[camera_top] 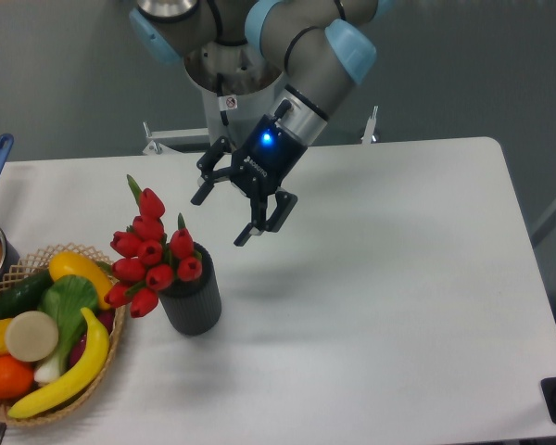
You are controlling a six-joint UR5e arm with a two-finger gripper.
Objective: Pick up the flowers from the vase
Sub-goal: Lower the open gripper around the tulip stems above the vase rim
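The hand hangs with fingers spread above the desk, just right of the flowers in the vase.

White table: dark ribbed vase holding red flowers leaning left; wicker basket of plastic produce at left edge; pincer above table, right of the flowers, jaws spread, empty.
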